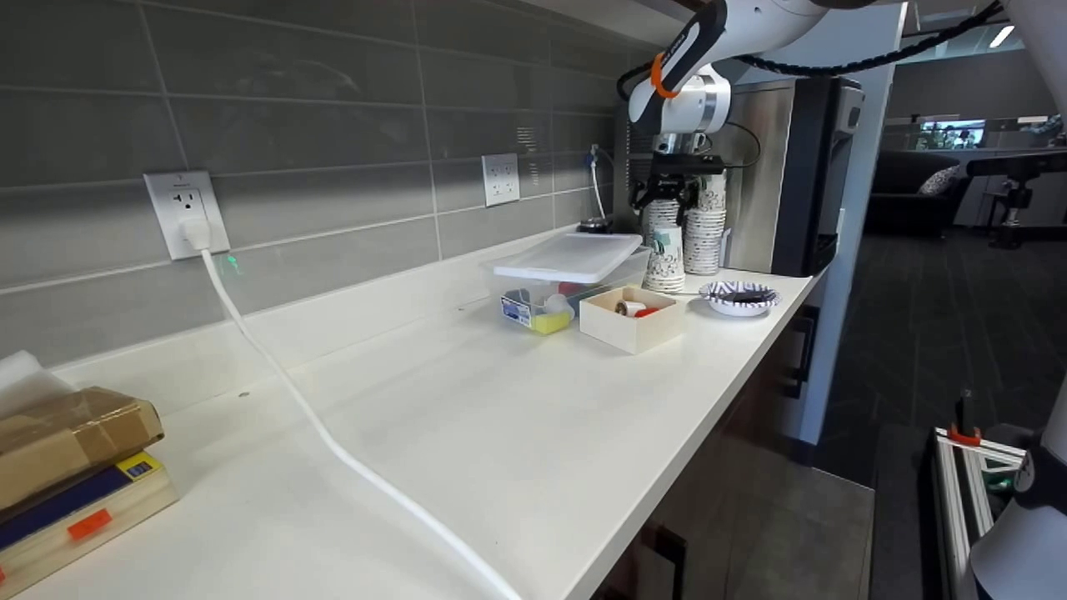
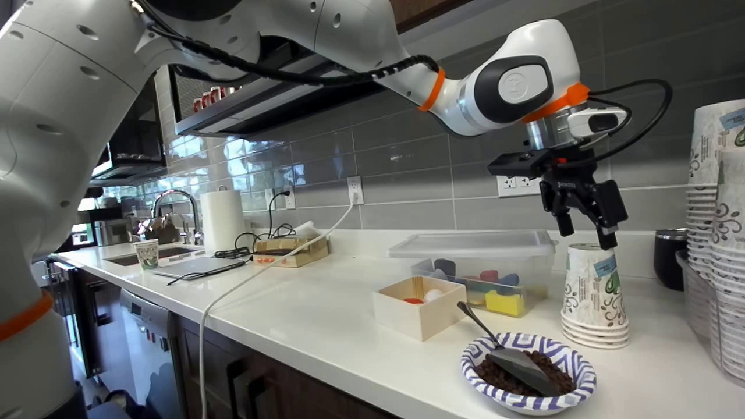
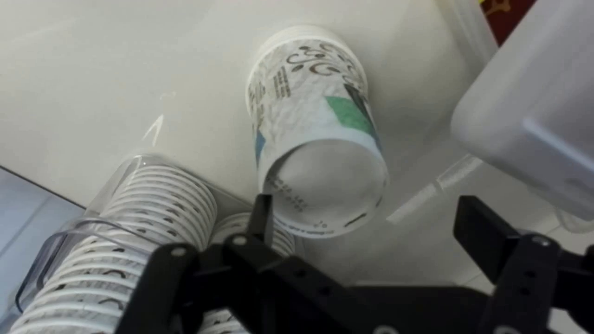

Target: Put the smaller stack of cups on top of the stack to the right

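The smaller stack of cups (image 2: 593, 297) stands upside down on the white counter, a few white patterned cups nested; it also shows in an exterior view (image 1: 664, 254) and in the wrist view (image 3: 311, 106). My gripper (image 2: 586, 231) is open and empty, just above its top; in the wrist view the open fingers (image 3: 366, 207) straddle beyond the cup's base, the left finger nearest it. Two tall cup columns stand beyond it: the nearer column (image 2: 732, 256), also in the wrist view (image 3: 153, 208), and the farther column (image 2: 701, 203). I cannot tell which is the stack to the right.
A clear bin (image 2: 695, 302) holds the tall columns. A patterned bowl (image 2: 474, 372) with dark beans and a black scoop (image 2: 524, 366) sits in front. A wooden box (image 2: 401, 311) and a lidded plastic container (image 2: 474, 244) stand beside the short stack. A dark tumbler (image 2: 669, 262) is near the wall.
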